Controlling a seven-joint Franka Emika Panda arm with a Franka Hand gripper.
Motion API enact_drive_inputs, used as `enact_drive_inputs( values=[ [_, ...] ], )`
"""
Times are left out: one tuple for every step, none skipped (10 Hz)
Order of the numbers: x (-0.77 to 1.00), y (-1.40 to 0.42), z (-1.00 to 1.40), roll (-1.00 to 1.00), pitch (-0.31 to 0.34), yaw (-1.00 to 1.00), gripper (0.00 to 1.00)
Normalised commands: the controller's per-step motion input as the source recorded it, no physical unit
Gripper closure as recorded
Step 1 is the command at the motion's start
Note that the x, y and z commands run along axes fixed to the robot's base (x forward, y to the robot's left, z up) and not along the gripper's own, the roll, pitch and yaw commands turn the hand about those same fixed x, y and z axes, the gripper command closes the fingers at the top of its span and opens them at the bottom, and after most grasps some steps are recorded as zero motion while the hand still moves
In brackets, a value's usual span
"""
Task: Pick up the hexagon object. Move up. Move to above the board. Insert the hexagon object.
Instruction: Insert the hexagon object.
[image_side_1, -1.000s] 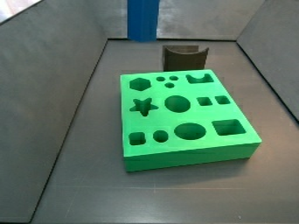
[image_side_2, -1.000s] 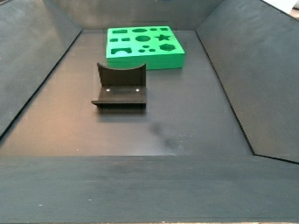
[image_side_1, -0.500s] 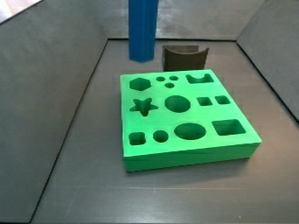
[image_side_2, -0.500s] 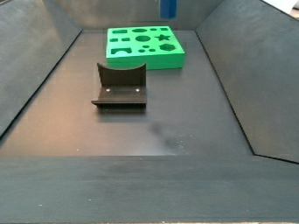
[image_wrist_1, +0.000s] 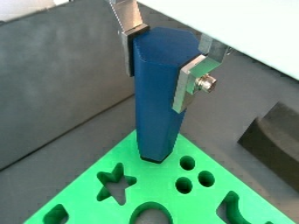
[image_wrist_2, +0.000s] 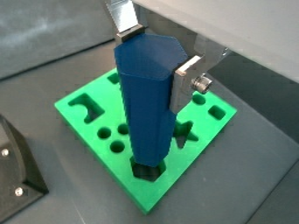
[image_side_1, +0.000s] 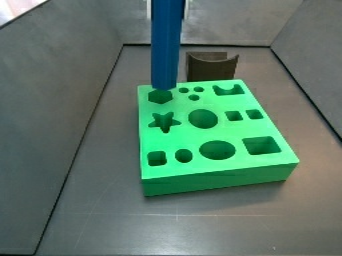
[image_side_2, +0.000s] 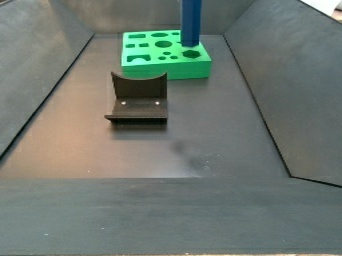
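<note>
The dark bench (image_side_2: 187, 150) carries the green board (image_side_1: 214, 135) near its far end, with the dark fixture (image_side_2: 138, 98) close beside it in a side view. The blue peg (image_wrist_2: 149, 96) stands upright, its long axis vertical, its lower end right at the hexagon hole (image_side_1: 160, 96) in the board's corner; whether it has entered I cannot tell. The pincer (image_wrist_1: 163, 54) pinches the peg's upper part between its silver fingers (image_wrist_1: 193, 74), directly above the hole. The next move looks like straight down, and the hole's edges leave little slack.
</note>
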Motion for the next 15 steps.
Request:
enact_drive_inputs(
  values=[
    [-0.01,0.0,-0.61,0.03,0.004,0.01,1.0],
    [-0.14,0.0,-0.67,0.06,0.046,0.0,1.0],
    [-0.32,0.01,-0.63,0.06,0.06,0.0,1.0],
    [-0.36,0.17,-0.5,0.0,0.0,0.05,1.0],
    [-0.15,0.2,-0.55,0.0,0.0,0.05,1.0],
    [0.13,0.35,-0.48,-0.07,0.0,0.03,1.0],
    [0.21,0.42,-0.41,-0.12,-0.097,0.09,1.0],
    [0.22,0.36,-0.51,-0.09,-0.124,0.11,1.0],
    [0.0,0.07,-0.7,0.06,-0.154,0.0,1.0],
    [-0.34,-0.04,-0.73,0.26,-0.113,-0.1,1.0],
    [-0.57,-0.13,-0.62,0.3,-0.126,-0.07,1.0],
    [-0.58,-0.1,-0.57,0.33,-0.14,-0.04,1.0],
    [-0.44,-0.14,-0.54,0.35,-0.156,-0.08,1.0],
    [0.0,-0.1,-0.57,0.33,-0.146,0.0,1.0],
    [-0.04,0.05,-0.03,-0.02,-0.079,-0.01,1.0]
  ],
)
